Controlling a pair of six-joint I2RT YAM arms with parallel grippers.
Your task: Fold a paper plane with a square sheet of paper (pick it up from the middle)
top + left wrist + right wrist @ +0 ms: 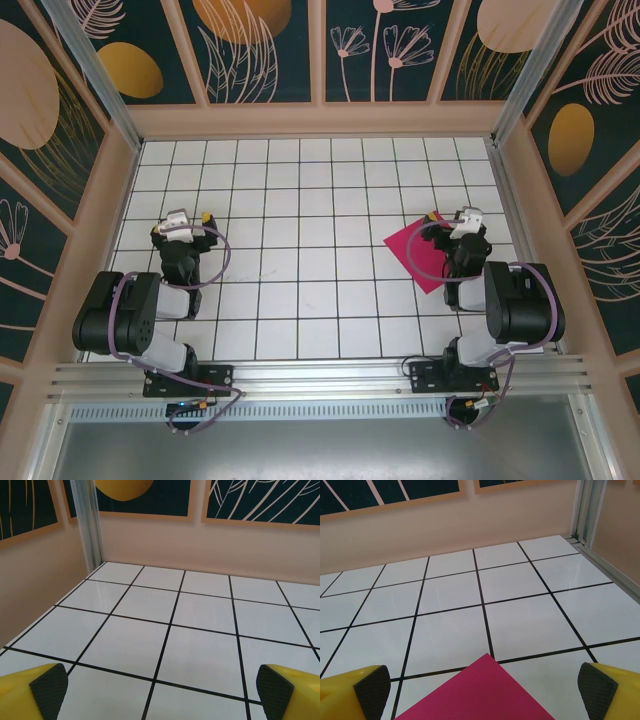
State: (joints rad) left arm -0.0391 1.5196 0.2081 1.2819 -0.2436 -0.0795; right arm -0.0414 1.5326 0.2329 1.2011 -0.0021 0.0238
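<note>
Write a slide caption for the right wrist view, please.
Open right gripper over a corner of the pink paper sheet lying on the gridded white table.

Left claw (pixel 192 218) spread wide, right claw (pixel 450 217) spread wide, arms folded

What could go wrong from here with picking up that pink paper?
The thin magenta-pink square paper sheet lies flat on the white gridded table, so the right arm's open jaws may slide or crumple it rather than pinch it. They look nearer its corner than its middle, risking an off-centre grab.
</note>
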